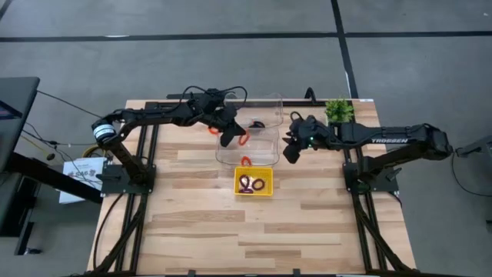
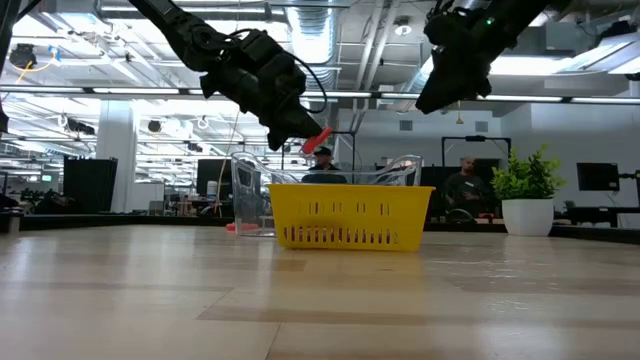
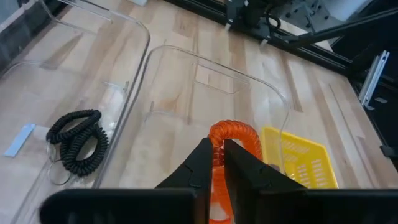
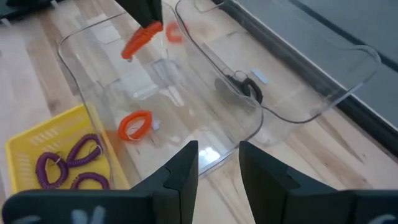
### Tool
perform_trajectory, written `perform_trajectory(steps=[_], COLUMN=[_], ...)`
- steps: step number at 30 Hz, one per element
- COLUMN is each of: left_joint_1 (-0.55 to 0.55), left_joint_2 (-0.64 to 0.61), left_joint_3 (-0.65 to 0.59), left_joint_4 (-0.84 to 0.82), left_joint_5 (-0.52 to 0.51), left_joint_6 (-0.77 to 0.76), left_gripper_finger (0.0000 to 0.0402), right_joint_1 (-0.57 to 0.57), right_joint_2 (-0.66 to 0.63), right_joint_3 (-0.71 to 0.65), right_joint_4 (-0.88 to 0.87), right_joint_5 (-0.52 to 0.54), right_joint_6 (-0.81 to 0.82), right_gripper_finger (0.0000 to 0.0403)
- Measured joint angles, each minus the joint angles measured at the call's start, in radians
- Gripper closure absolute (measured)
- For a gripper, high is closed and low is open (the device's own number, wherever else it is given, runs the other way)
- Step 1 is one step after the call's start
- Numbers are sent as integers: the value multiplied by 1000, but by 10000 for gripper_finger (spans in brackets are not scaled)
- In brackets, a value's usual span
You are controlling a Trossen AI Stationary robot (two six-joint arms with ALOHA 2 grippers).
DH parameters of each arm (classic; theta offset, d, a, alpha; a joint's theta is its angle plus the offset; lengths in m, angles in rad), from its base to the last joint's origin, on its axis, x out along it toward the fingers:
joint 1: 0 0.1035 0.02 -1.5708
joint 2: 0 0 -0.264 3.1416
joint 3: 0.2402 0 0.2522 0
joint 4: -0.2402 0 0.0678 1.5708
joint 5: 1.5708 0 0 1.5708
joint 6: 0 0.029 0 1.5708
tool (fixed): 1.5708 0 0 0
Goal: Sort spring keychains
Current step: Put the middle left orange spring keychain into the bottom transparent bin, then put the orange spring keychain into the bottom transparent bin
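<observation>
Yellow tray (image 2: 348,217) sits nearest. Left gripper (image 1: 233,138) pinches an orange keychain (image 3: 231,138) above the clear bin (image 1: 247,148); lower before releasing. Right gripper (image 1: 292,150) waits alongside, spread.

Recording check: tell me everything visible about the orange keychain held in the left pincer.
The held orange keychain is a small coil of glossy orange-red plastic cord, bent into a loop. The left pincer is shut on it, with both dark fingers pinching its lower part and the loop arching beyond the tips. It hangs in the air above the clear bin, touching nothing else. Another orange keychain lies on that bin's floor below.
</observation>
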Motion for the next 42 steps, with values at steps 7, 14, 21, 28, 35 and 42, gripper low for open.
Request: perform_trajectory(steps=[7,14,21,28,35,42], left_joint_1=[-6,-10,-18,-32,24,189], left_joint_2=[0,0,-57,-247,-417,-448], left_joint_3=[0,0,-1,-1,-1,-41], left_joint_4=[0,0,-27,-148,-291,-379], left_joint_5=[-1,-2,-95,-378,-612,-679], left_joint_6=[1,-12,35,215,274,169], left_gripper_finger=[324,293,294,301,302,302], right_joint_1=[49,62,62,62,72,104], right_joint_2=[0,0,0,0,0,0], right_joint_3=[0,0,0,0,0,0], right_joint_4=[0,-1,-8,-31,-31,-32], right_joint_5=[74,76,76,77,76,82], right_joint_6=[26,34,33,33,41,41], right_gripper_finger=[296,296,296,296,296,296])
